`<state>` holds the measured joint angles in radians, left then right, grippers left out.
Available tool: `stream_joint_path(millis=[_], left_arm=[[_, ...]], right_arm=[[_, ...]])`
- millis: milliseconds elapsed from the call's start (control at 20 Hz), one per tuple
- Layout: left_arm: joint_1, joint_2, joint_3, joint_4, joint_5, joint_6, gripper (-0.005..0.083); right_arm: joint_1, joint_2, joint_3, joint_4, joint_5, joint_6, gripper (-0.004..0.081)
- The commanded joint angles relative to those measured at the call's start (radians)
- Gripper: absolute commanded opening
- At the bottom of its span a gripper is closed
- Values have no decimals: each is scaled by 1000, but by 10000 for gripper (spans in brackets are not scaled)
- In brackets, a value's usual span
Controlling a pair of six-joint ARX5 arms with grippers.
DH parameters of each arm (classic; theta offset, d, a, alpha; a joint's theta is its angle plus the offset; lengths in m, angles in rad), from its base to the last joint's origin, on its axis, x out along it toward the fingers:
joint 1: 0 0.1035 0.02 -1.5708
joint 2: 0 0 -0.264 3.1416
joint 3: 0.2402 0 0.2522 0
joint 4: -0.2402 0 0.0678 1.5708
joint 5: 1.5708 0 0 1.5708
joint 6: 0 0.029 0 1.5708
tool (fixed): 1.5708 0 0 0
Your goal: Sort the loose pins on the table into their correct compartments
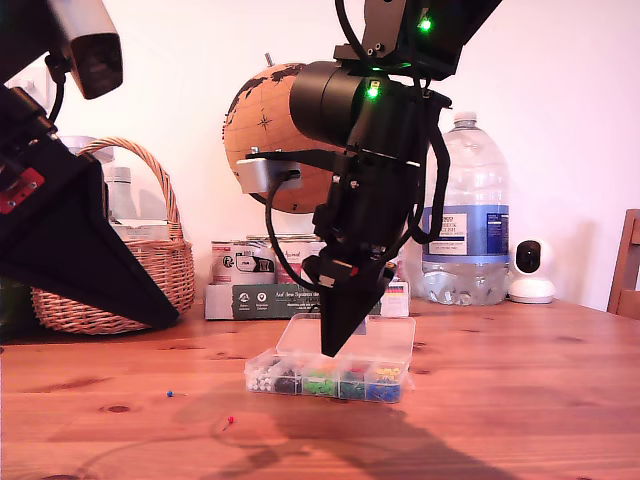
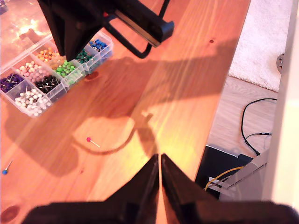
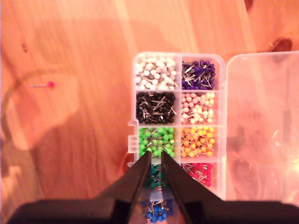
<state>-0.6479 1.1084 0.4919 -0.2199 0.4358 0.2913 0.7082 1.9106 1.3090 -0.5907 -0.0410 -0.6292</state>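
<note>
We count two loose pins on the table [image 1: 520, 400]: a red pin [image 1: 231, 420] and a blue pin [image 1: 170, 394]. Our second gripper [image 3: 155, 156], slightly parted and empty, points down over the pin box [image 3: 180, 126] and its ten compartments; our first gripper [image 2: 160, 158], nearly closed and empty, hovers above the bare wood.

My second gripper [image 1: 337, 350] hangs point-down from a black arm coming in at the exterior view's top, fingers [image 3: 135, 179] slightly parted with a narrow gap, tips just above the table, nothing between them. My first gripper [image 2: 160, 158] sits high at the exterior view's left, tilted down, jaws nearly closed with only a thin slit, empty. Both wrists are pitched downward. The two grippers are well apart.
</note>
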Motion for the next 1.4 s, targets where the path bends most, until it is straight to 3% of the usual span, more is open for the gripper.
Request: stream_joint_path(millis=[0, 150, 600, 750, 1050, 1350], left_arm=[[-2, 5, 6, 6, 0, -3, -23], [-2, 5, 6, 6, 0, -3, -23], [-2, 3, 6, -45, -123, -3, -23], [-2, 3, 6, -55, -135, -3, -23], [-2, 3, 6, -74, -183, -5, -23], [-2, 3, 6, -105, -183, -38, -23]], right_arm=[[-2, 24, 8, 6, 3, 0, 56], [-2, 24, 8, 13, -1, 0, -16], [87, -27, 64, -99, -37, -126, -13], [91, -29, 90, -89, -142, -78, -13], [105, -29, 105, -24, -156, -25, -12], [109, -28, 111, -78, -170, -304, -12]])
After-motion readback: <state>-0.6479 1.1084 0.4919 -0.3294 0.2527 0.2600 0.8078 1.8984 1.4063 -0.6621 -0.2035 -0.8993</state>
